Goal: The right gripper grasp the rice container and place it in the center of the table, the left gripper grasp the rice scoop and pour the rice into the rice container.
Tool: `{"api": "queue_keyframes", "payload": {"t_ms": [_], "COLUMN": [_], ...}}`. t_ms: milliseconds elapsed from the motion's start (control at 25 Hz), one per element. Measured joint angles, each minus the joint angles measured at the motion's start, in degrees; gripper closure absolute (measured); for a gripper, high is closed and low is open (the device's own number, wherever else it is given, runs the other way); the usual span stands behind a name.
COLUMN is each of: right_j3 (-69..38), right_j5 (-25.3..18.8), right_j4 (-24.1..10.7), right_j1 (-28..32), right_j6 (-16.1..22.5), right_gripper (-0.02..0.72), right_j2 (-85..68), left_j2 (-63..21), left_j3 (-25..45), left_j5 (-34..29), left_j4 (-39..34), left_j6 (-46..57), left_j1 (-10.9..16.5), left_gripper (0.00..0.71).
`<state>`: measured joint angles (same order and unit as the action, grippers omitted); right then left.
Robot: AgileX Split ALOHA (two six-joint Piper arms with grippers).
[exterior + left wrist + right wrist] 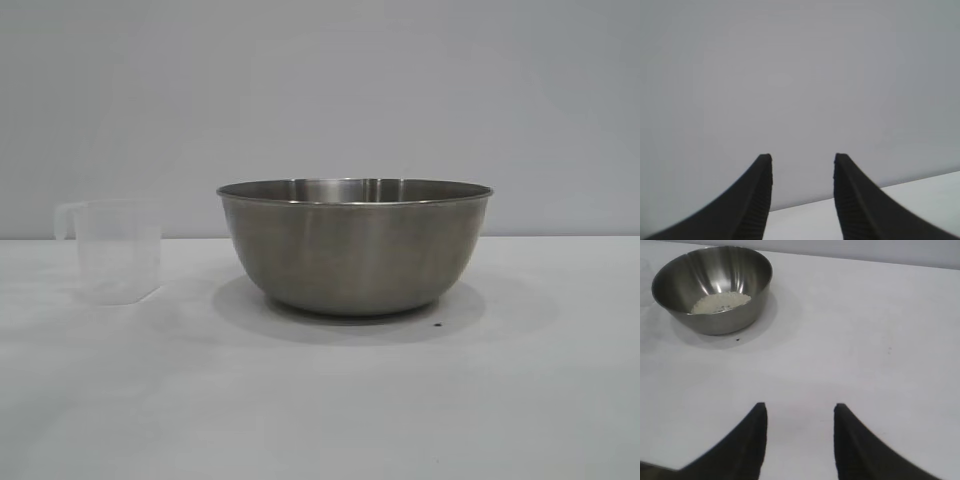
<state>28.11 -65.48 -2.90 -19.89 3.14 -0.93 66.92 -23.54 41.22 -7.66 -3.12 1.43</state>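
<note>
With the rice [720, 302] lying in the rice container [355, 245] mid-table and the rice scoop [117, 250] standing beside it, both the left gripper [802, 172] and right gripper [800, 420] are hanging spread, empty, warranting clear withdrawal.

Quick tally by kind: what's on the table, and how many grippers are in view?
Steel bowl, holding the rice: 1
Plastic measuring cup: 1
Rice heap: 1
Grippers: 2 (left gripper, right gripper, both empty)
Total: 5
</note>
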Motion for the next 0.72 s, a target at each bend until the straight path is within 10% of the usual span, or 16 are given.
{"api": "queue_keyframes", "payload": {"t_ms": [720], "right_j3": [0.00], "right_j5": [0.00], "right_j4": [0.00], "right_j1": [0.00], "right_j6": [0.00], "right_gripper": [0.388], "right_j2": [0.00], "left_j2": [-40.52], "left_j3": [0.40], "left_j5": [-61.28], "left_j4": [-2.18], "left_j6": [5.82], "left_j1": [0.00], "left_gripper": [0.467]}}
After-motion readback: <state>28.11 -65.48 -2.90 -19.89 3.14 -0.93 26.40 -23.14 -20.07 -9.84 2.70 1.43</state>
